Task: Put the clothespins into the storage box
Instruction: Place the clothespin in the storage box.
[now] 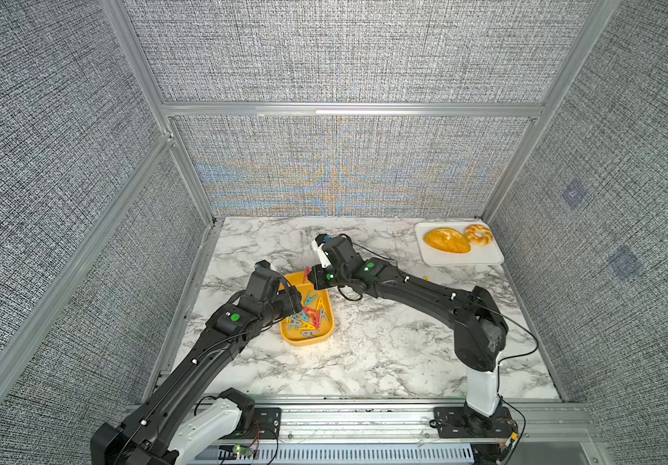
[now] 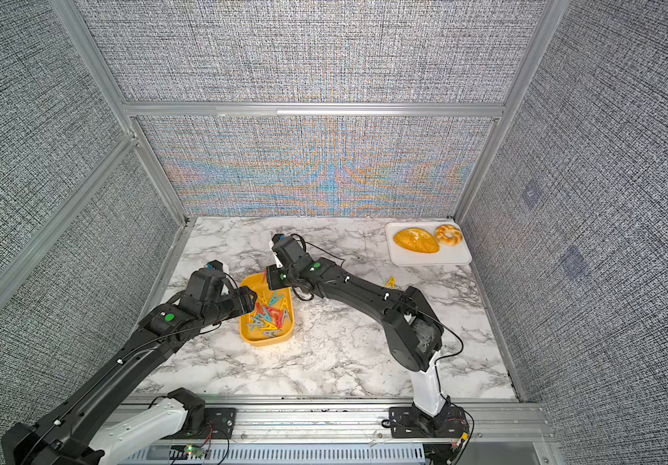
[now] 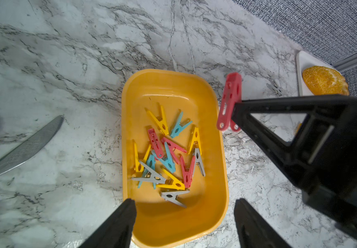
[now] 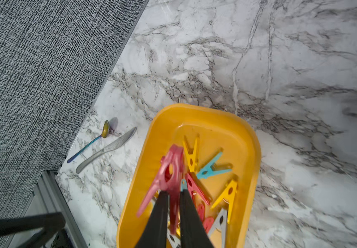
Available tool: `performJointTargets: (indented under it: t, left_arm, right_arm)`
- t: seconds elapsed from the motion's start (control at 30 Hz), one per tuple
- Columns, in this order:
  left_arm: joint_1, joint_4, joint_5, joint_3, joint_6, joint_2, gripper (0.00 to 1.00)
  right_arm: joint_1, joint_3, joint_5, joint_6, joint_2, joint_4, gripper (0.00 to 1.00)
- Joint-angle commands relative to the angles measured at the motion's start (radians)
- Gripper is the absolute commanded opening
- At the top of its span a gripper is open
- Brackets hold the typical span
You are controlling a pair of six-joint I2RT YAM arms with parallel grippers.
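The yellow-orange storage box [image 1: 304, 342] [image 2: 266, 342] [image 3: 173, 90] [image 4: 216, 120] sits left of the table's middle. Several yellow, red-pink, teal and grey clothespins [image 1: 310, 312] [image 2: 270, 312] [image 3: 166, 154] [image 4: 212, 169] lie heaped inside it. My right gripper [image 4: 174, 191] [image 3: 234, 111] hangs over the box's far end. It is shut on one leg of a red-pink clothespin [image 4: 171, 171] [image 3: 230, 101], which looks blurred. My left gripper [image 3: 185, 200] is open over the box's near end with nothing between its fingers. A yellow clothespin [image 2: 390, 282] and a grey clothespin [image 3: 276, 88] lie on the table.
A white tray [image 1: 459, 259] with two bread pieces stands at the back right corner. A knife [image 4: 106, 148] [image 3: 22, 148] and a spoon [image 4: 91, 141] lie by the left wall. Fabric walls close in three sides of the marble table [image 1: 364, 354].
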Motion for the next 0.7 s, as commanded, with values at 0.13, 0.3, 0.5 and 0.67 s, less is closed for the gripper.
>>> performJointTargets:
  t: [0.13,0.3,0.5,0.67]
  left_arm:
    - [-0.001,0.047,0.131,0.0,0.008,0.05,0.76]
    - [-0.075,0.11,0.185,0.051,0.007,0.195,0.72]
    - [-0.227,0.192,0.19,0.144,0.005,0.379,0.72]
    - [-0.312,0.25,0.226,0.233,0.004,0.521,0.7]
  right_arm:
    - [-0.015,0.015,-0.022,-0.033,0.003,-0.008,0.31]
    - [-0.082,-0.168,0.009,-0.044,-0.142,0.047,0.31]
    - [-0.255,-0.47,0.044,-0.046,-0.378,0.086,0.3]
    - [-0.437,-0.669,0.064,-0.078,-0.517,0.043,0.27]
